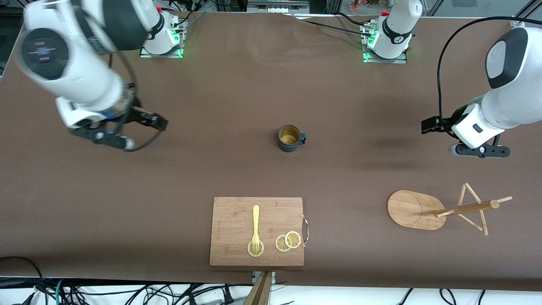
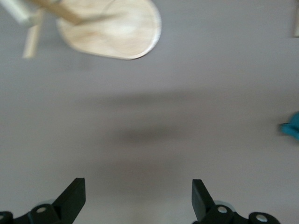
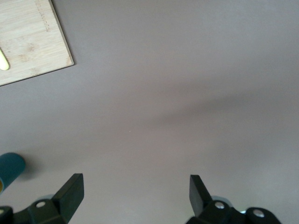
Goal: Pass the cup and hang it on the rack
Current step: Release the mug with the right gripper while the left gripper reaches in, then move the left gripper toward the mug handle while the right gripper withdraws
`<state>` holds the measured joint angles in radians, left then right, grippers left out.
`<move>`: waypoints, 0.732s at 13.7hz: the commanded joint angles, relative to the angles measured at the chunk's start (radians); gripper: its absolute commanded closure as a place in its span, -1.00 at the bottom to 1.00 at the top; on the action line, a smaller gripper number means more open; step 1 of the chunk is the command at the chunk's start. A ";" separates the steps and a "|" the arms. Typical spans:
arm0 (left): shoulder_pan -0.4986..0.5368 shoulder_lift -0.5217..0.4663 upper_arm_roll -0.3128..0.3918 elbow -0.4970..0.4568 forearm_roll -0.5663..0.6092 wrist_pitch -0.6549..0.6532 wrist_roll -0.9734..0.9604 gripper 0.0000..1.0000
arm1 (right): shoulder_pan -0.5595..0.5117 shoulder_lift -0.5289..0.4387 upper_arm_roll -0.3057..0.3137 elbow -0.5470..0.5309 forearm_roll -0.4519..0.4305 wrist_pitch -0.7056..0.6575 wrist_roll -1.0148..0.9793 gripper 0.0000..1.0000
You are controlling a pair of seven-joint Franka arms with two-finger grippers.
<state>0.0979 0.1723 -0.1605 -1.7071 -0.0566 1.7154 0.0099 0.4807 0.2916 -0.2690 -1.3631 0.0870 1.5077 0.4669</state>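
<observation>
The cup (image 1: 290, 137), a dark teal mug with a tan inside, stands upright on the brown table near its middle, handle toward the left arm's end. The bamboo rack (image 1: 413, 209) sits nearer the front camera at the left arm's end. My right gripper (image 1: 112, 139) hovers open over bare table toward the right arm's end, well apart from the cup. My left gripper (image 1: 480, 151) hovers open above the table, farther from the front camera than the rack. The left wrist view shows its open, empty gripper (image 2: 138, 198), the rack base (image 2: 117, 28) and a sliver of the cup (image 2: 292, 128). In the right wrist view, that gripper (image 3: 135, 196) is open and empty, with the cup (image 3: 9, 170) at the edge.
A rectangular wooden cutting board (image 1: 228, 233) lies near the table's front edge, nearer the camera than the cup. On it are a yellow fork (image 1: 255, 226) and lemon slices (image 1: 288, 240). One corner of the board (image 3: 28, 37) shows in the right wrist view.
</observation>
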 commanded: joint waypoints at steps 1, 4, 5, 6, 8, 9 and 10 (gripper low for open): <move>0.022 -0.007 -0.008 -0.101 -0.112 0.125 0.091 -1.00 | -0.111 -0.031 -0.016 -0.043 0.049 -0.007 -0.263 -1.00; 0.026 -0.002 -0.013 -0.236 -0.201 0.330 0.259 -1.00 | -0.246 -0.094 -0.004 -0.138 0.034 0.055 -0.517 -1.00; 0.028 0.004 -0.020 -0.271 -0.244 0.387 0.310 -1.00 | -0.289 -0.127 0.007 -0.181 0.033 0.061 -0.568 -1.00; 0.032 0.013 -0.034 -0.287 -0.282 0.423 0.367 -1.00 | -0.335 -0.185 0.048 -0.245 0.016 0.074 -0.579 -1.00; 0.046 0.045 -0.069 -0.296 -0.314 0.473 0.485 -1.00 | -0.468 -0.288 0.218 -0.386 -0.061 0.146 -0.574 -1.00; 0.066 0.062 -0.100 -0.311 -0.353 0.510 0.542 -1.00 | -0.494 -0.319 0.244 -0.437 -0.073 0.166 -0.565 -1.00; 0.103 0.075 -0.135 -0.337 -0.412 0.545 0.617 -1.00 | -0.501 -0.321 0.243 -0.450 -0.067 0.157 -0.553 -1.00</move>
<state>0.1359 0.2303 -0.2302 -2.0072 -0.3856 2.2008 0.4875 0.0214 0.0644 -0.0841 -1.6783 0.0400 1.6170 -0.1030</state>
